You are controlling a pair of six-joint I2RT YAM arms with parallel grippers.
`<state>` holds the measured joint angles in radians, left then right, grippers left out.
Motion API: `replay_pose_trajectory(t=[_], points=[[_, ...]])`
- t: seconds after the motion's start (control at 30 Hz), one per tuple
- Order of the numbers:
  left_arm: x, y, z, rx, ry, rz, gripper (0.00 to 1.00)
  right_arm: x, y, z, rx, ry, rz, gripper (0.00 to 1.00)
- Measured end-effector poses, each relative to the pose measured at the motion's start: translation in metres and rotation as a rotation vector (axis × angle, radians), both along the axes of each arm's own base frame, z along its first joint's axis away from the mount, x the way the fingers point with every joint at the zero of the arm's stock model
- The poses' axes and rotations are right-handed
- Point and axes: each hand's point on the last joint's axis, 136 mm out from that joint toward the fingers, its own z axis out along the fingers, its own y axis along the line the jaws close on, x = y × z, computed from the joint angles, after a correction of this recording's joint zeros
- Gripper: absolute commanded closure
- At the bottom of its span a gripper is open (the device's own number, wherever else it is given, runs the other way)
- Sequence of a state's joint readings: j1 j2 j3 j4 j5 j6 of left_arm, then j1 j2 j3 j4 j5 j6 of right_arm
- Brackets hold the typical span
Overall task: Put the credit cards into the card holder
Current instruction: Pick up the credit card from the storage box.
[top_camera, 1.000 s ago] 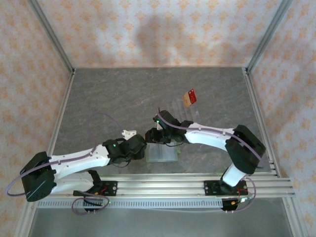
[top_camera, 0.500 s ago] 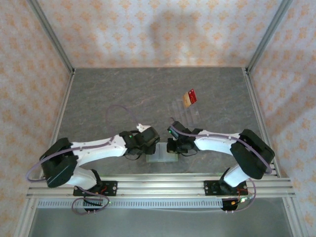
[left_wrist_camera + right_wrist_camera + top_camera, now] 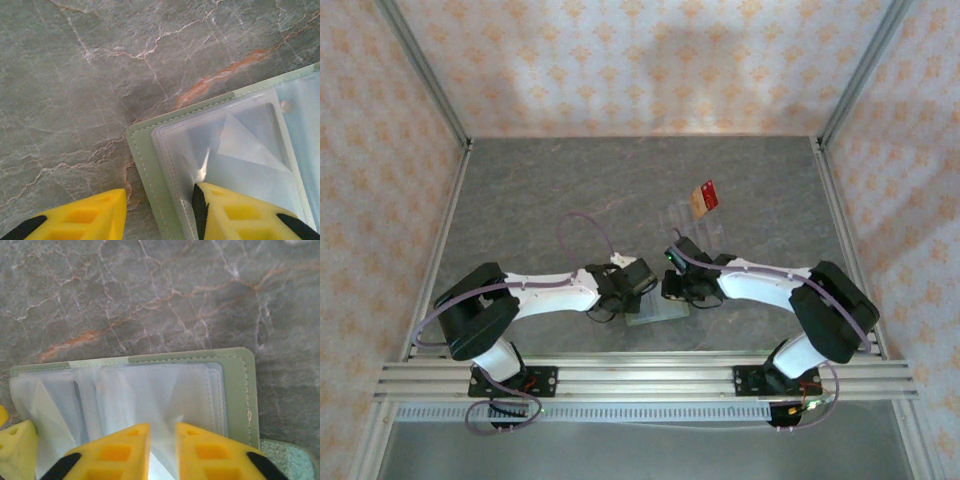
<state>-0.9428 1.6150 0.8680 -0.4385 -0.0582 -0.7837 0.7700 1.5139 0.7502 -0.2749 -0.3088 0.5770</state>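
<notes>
- Covering the floor of the cell, the grey marbled table (image 3: pixel 540 200) carries everything, and both arms bend in toward its near middle.
- Next in size, the card holder (image 3: pixel 658 312) lies open and flat at the near middle of the table, with its inner pockets (image 3: pixel 150 390) facing up. One gripper is at each end of it.
- Farther back and to the right, well apart from the holder, stands the clear ridged tray (image 3: pixel 692 225).
- The credit cards (image 3: pixel 705 197) that can be made out, one red and one gold-orange, stand upright at the tray's far end. Cards of other colours are too small to pick out.
- The holder's pockets look clear, with nothing coloured inside. I judge that no card has gone in yet, so the task looks barely begun. Each card has yet to be fetched from the tray and slid into a pocket.
- The left gripper (image 3: pixel 159 200) has its fingers apart, straddling a corner at the holder's left end. One finger is over bare table and the other over the clear pockets, and I see nothing held.
- The right gripper (image 3: pixel 162 435) has its fingers nearly together at the right end. A fold of clear pocket rises toward the narrow gap, but I cannot tell whether it is pinched.
</notes>
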Motion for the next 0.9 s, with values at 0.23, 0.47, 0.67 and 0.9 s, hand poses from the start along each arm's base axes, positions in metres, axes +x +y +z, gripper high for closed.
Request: replay_pose_trajectory(t=[0.23, 0.47, 0.67, 0.9], points=[[0.0, -0.001, 0.0, -0.003, -0.004, -0.003, 0.6, 0.061, -0.014, 0.079, -0.024, -0.17, -0.057, 0.66], [0.003, -0.007, -0.001, -0.034, -0.026, -0.002, 0.61, 0.137, -0.07, 0.161, -0.135, -0.368, -0.207, 0.66], [0.007, -0.012, -0.002, -0.053, -0.039, -0.003, 0.61, 0.183, -0.106, 0.149, -0.233, -0.334, -0.272, 0.66], [0.008, -0.015, -0.002, -0.066, -0.048, -0.003, 0.62, 0.218, -0.126, 0.121, -0.259, -0.254, -0.286, 0.64]])
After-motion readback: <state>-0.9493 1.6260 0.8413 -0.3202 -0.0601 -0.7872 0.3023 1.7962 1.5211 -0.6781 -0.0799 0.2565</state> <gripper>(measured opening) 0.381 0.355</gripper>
